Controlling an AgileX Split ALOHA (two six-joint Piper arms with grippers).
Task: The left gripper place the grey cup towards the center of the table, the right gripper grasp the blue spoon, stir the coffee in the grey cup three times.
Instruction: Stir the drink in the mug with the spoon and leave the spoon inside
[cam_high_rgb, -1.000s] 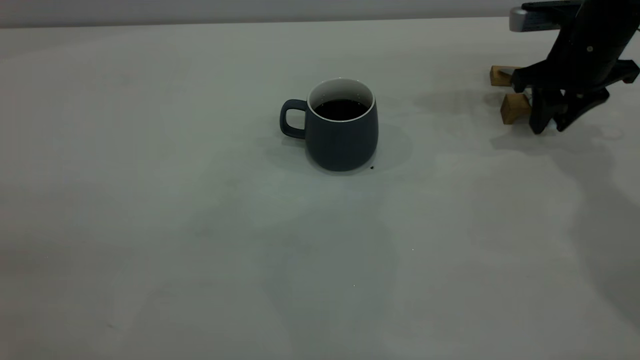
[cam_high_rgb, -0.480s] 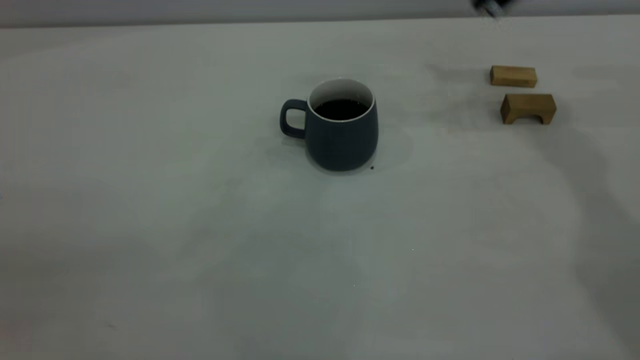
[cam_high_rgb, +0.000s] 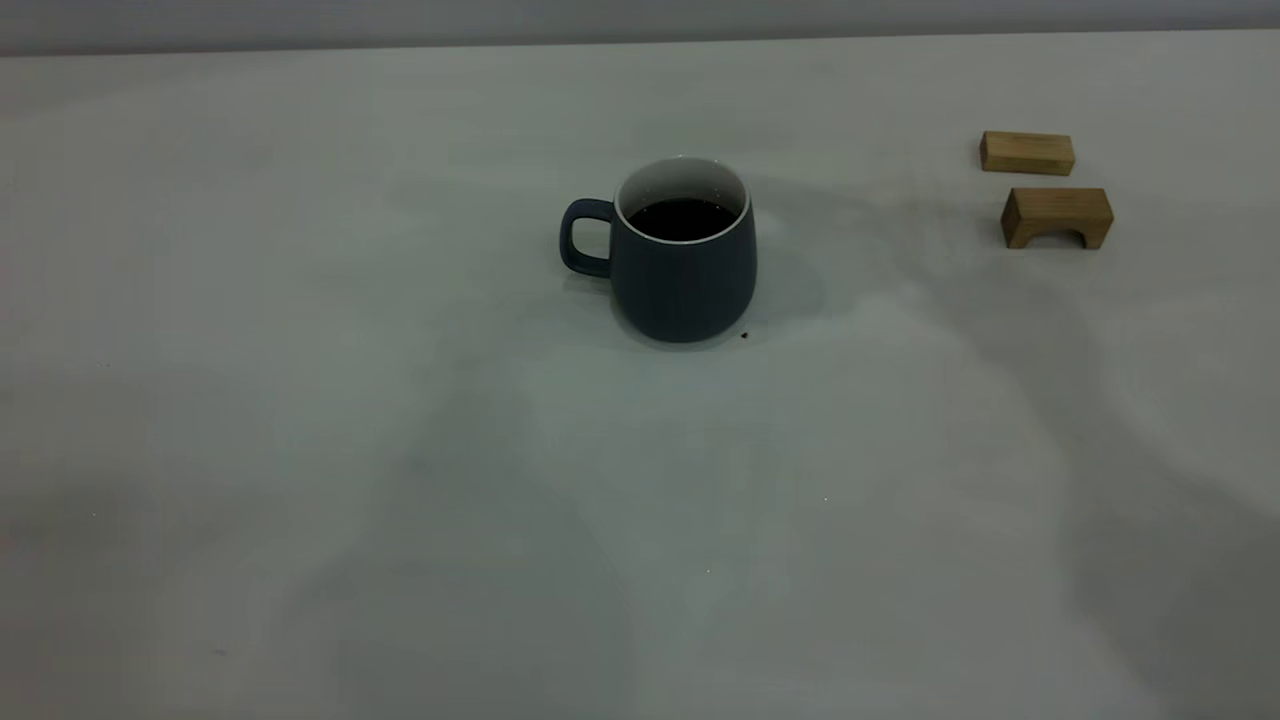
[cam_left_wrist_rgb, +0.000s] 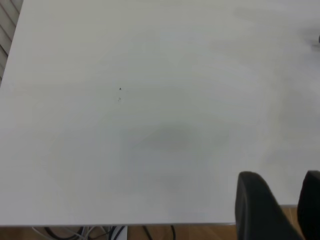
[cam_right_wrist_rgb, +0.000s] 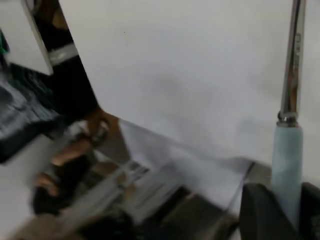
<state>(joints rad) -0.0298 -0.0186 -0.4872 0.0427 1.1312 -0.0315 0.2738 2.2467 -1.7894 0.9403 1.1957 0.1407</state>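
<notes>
The blue spoon (cam_right_wrist_rgb: 289, 145) sits clamped between the fingers of the right gripper (cam_right_wrist_rgb: 282, 210), its pale handle rising from the jaws and the metal neck running on past them over the table (cam_right_wrist_rgb: 190, 75). Neither arm shows in the exterior view, so this gripper is judged to be raised well clear of the grey cup (cam_high_rgb: 684, 262). The cup stands upright near the middle of the table, handle pointing away from the two wooden blocks (cam_high_rgb: 1040, 190), with the coffee (cam_high_rgb: 682, 218) dark and level inside. The left gripper (cam_left_wrist_rgb: 277, 205) hangs over bare table near an edge, holding nothing, a gap showing between its fingers. Placing the cup looks done and the spoon is in hand, so the step is carrying it to the cup. The next move calls for bringing the bowl down inside the rim without knocking the wall. The surface is plain off-white with faint specks; beyond its edge lies blurred clutter.
</notes>
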